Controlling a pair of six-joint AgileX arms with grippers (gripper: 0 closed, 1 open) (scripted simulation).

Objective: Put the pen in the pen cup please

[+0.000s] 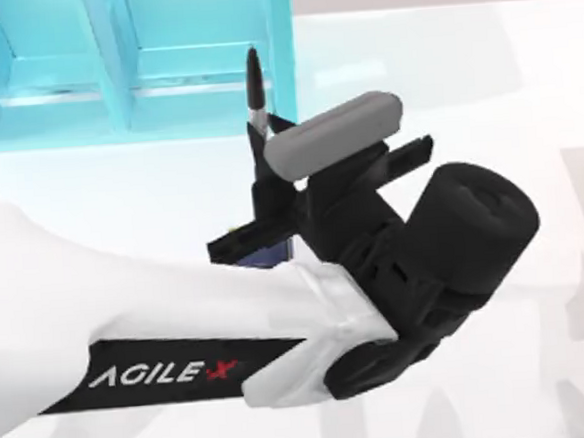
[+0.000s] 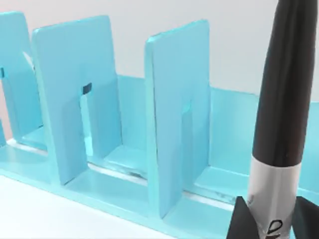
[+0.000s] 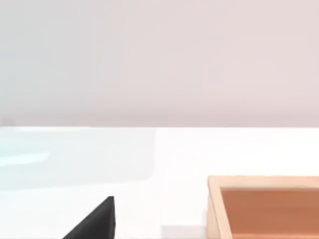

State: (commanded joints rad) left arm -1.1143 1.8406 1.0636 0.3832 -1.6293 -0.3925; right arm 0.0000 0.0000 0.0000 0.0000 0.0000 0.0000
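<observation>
Left gripper (image 1: 258, 141) pinches the pen (image 1: 254, 81), tip pointing far; pen cup (image 1: 272, 252) sits just near of it, under my wrist.

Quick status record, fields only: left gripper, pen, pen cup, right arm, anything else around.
left gripper: raised over the table, shut on the pen
pen: gripped at its grey band, tip pointing toward the shelf unit
pen cup: a blue sliver under the left arm, mostly hidden
shelf unit: turquoise, beyond the pen
right arm: parked; a black finger tip above the table
wooden tray: near the right gripper
</observation>
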